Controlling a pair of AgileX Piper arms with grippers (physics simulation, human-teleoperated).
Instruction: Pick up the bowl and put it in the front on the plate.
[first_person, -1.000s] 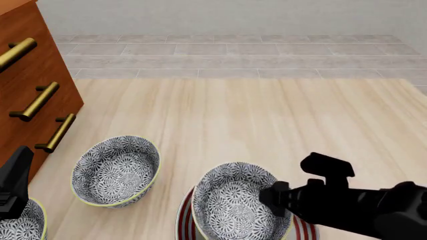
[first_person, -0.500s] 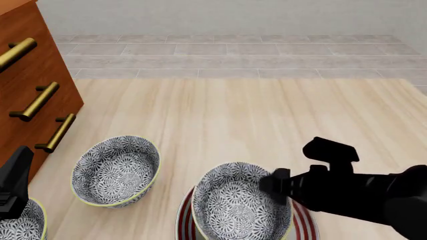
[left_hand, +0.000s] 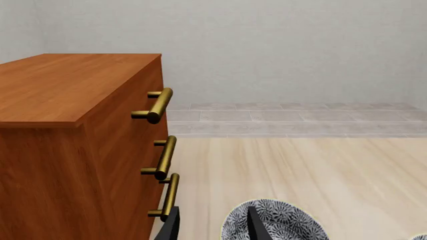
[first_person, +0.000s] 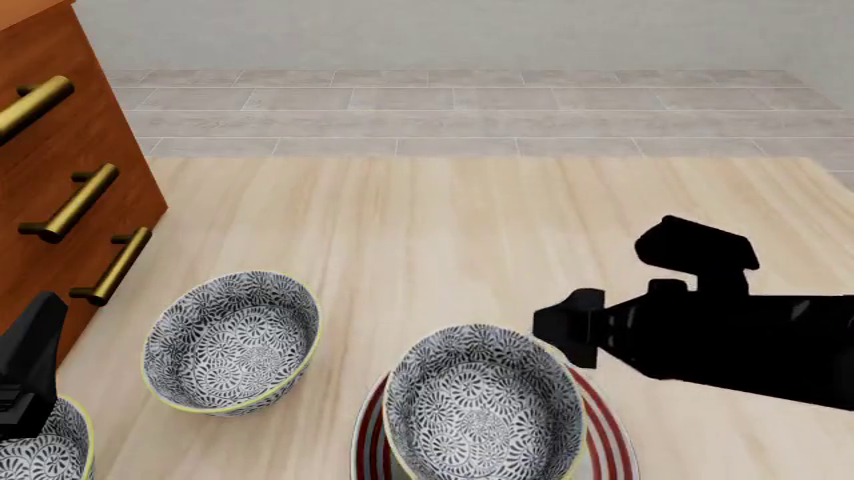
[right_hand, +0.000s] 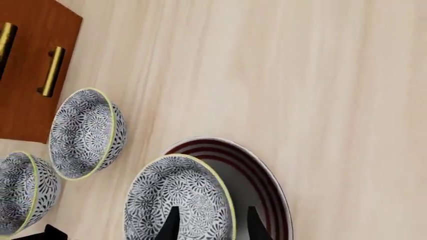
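Note:
The bowl (first_person: 481, 410) with the dense blue floral pattern sits upright on the red-ringed plate (first_person: 607, 440) at the front of the table. In the right wrist view the bowl (right_hand: 177, 200) covers the near half of the plate (right_hand: 267, 180). My right gripper (first_person: 561, 325) hovers above and just right of the bowl's rim, open and holding nothing; its fingers (right_hand: 172, 225) stand apart. At the front left my left gripper (first_person: 27, 370) also hangs open and empty, its fingers (left_hand: 253, 225) spread.
A second patterned bowl (first_person: 234, 340) stands left of the plate, and a third bowl (first_person: 40, 450) sits at the bottom left corner under the left arm. A wooden dresser (first_person: 67, 170) with brass handles (left_hand: 160, 105) fills the left side.
My right gripper has lifted off the bowl's right rim and pulled up and to the right. The bowl stays on the plate. The left arm has not moved.

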